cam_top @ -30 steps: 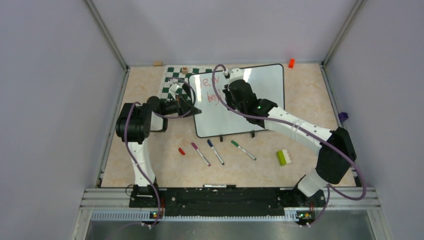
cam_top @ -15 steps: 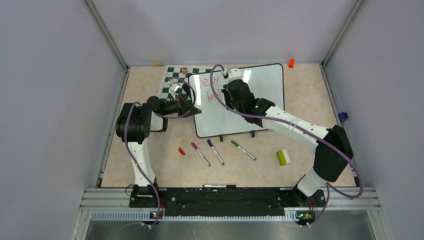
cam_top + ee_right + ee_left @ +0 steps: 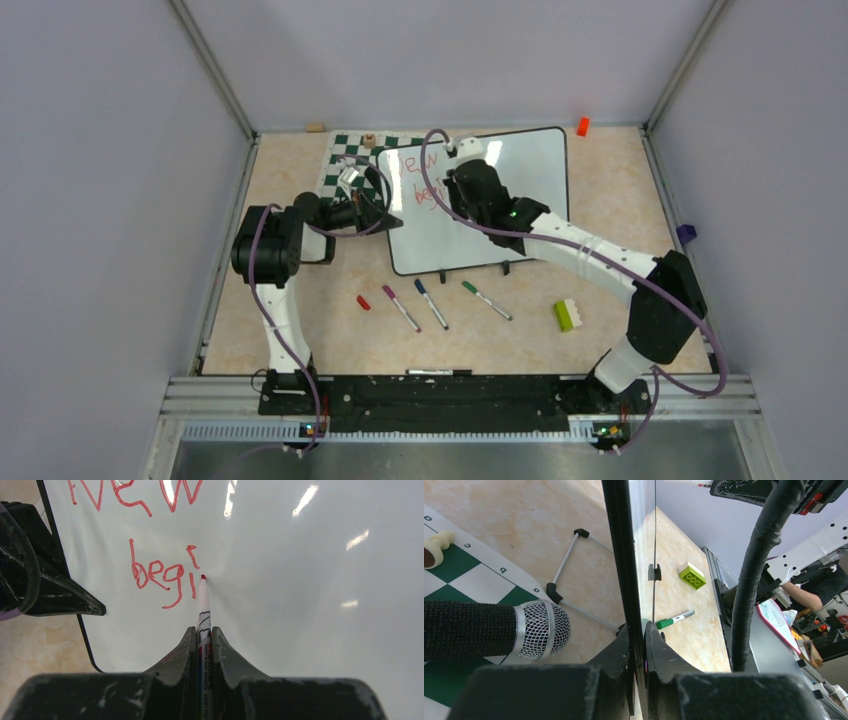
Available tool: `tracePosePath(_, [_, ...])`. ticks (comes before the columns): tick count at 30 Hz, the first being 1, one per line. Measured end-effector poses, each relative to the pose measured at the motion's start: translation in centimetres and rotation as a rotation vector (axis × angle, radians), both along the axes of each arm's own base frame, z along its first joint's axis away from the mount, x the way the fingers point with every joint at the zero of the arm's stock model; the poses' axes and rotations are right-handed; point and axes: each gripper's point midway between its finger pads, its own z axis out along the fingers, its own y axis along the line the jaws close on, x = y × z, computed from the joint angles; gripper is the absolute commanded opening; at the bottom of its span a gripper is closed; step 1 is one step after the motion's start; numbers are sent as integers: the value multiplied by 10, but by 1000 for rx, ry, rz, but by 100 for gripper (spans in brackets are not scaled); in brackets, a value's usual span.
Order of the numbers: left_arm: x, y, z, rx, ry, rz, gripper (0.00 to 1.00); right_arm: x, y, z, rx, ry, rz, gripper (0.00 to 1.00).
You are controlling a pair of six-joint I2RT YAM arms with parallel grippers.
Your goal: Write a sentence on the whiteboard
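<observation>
Now the whiteboard is at the far middle of the table, propped on its small black feet, with its left corner over the chessboard mat. My left pincer is pinched onto the board's thin black frame at the left edge, one finger on each face.

My right pincer is pressed together around a red marker, barrel running up between the fingers. The red tip sits against the white surface just right of the last letter.

The sentence so far reads "NEW" on the top line and "begi" beneath it, in red. On the marker's barrel I can make out "WHITE BOARD MARKER".

From my left wrist, a mesh-headed microphone lies across the mat close by my fingers, and a pale chess piece lies on its side further off. In front of the board lie a purple marker, a blue marker and a green marker, with a small red cap to their left. A green-and-white brick sits to their right, near my right arm.
</observation>
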Motion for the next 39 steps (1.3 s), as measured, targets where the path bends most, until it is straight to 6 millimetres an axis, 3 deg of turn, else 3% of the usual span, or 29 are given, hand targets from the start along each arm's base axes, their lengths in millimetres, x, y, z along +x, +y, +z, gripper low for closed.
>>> tracePosePath(13, [0, 0, 0, 0, 5, 1, 0, -6, -2, -10, 24, 15, -4, 0])
tracePosePath(39, [0, 0, 0, 0, 5, 1, 0, 1, 2, -1, 9, 9, -3, 0])
